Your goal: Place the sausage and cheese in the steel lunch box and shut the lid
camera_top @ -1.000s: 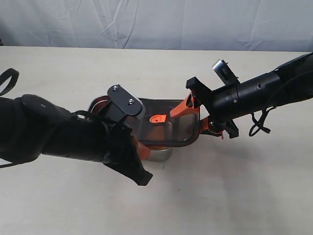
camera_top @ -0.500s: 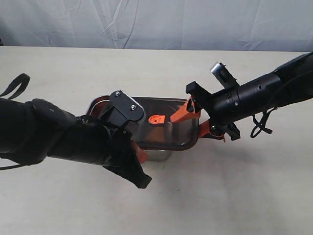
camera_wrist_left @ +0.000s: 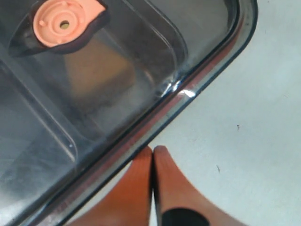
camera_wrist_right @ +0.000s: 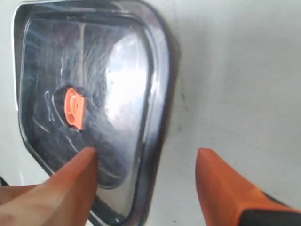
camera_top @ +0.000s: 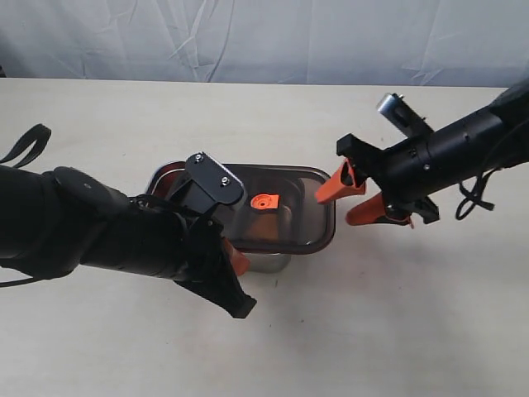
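Observation:
The dark translucent lid (camera_top: 285, 217) lies flat on the steel lunch box (camera_top: 271, 263), its orange valve tab (camera_top: 264, 201) facing up. My left gripper (camera_top: 238, 261) is shut and empty, with its tips at the lid's near rim (camera_wrist_left: 153, 149). The right gripper (camera_top: 332, 210) stands open just off the lid's right end and holds nothing. In the right wrist view one finger (camera_wrist_right: 70, 183) hangs over the lid (camera_wrist_right: 108, 94) and the other over bare table. A dim orange-brown shape (camera_wrist_left: 96, 68) shows through the lid; I cannot tell if it is the cheese. The sausage is hidden.
The box sits mid-table on a pale tabletop (camera_top: 372, 314), with a grey cloth backdrop (camera_top: 264, 33) behind it. My left arm's bulk (camera_top: 99, 227) covers the table left of the box. A black strap (camera_top: 25, 145) lies at the far left.
The right gripper has let go of the lid's right end and drawn back to the right, still open. The lid has dropped flat onto the box. The left gripper has barely moved.

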Motion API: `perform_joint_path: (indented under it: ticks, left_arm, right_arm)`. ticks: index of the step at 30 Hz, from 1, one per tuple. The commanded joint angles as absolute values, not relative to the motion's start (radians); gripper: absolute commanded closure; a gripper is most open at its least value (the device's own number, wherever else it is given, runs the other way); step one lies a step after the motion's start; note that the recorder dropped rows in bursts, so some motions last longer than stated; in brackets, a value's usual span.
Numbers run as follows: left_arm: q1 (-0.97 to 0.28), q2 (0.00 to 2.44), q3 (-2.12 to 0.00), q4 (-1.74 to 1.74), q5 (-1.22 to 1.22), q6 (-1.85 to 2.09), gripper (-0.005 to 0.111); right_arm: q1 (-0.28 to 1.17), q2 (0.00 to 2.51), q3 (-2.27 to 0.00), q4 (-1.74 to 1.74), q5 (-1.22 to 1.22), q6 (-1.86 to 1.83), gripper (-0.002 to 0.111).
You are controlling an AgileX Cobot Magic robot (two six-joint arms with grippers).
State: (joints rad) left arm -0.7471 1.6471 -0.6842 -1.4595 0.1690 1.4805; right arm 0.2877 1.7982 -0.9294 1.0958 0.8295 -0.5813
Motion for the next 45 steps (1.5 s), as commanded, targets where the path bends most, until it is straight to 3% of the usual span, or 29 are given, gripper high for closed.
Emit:
perform_joint_path:
  ticks: [1, 5, 10, 24, 37, 45]
  left_arm:
    - [-0.748, 1.650, -0.689, -1.460, 0.160, 1.476, 0.106]
    - [-0.748, 1.650, -0.689, -1.460, 0.160, 1.476, 0.106]
    - [-0.748, 1.650, -0.689, -1.456, 0.160, 1.476, 0.106]
    - [-0.748, 1.650, -0.689, -1.452, 0.160, 1.476, 0.106]
    - [-0.748, 1.650, -0.689, -1.453, 0.164, 1.474, 0.106]
    - [-0.748, 1.648, -0.689, -1.453, 0.164, 1.472, 0.084]
  right_arm:
    - [0.202, 1.722, -0.933, 0.908, 0.823, -0.463, 0.050]
    - [0.177, 1.691, -0.933, 0.864, 0.807, -0.384, 0.056]
    - [0.218, 1.703, -0.933, 0.864, 0.737, -0.334, 0.109]
    - [0.382, 1.755, -0.933, 0.864, 0.636, -0.269, 0.108]
    - [0.401, 1.755, -0.933, 0.864, 0.616, -0.257, 0.108]
    - [0.411, 1.755, -0.933, 0.864, 0.618, -0.257, 0.108]
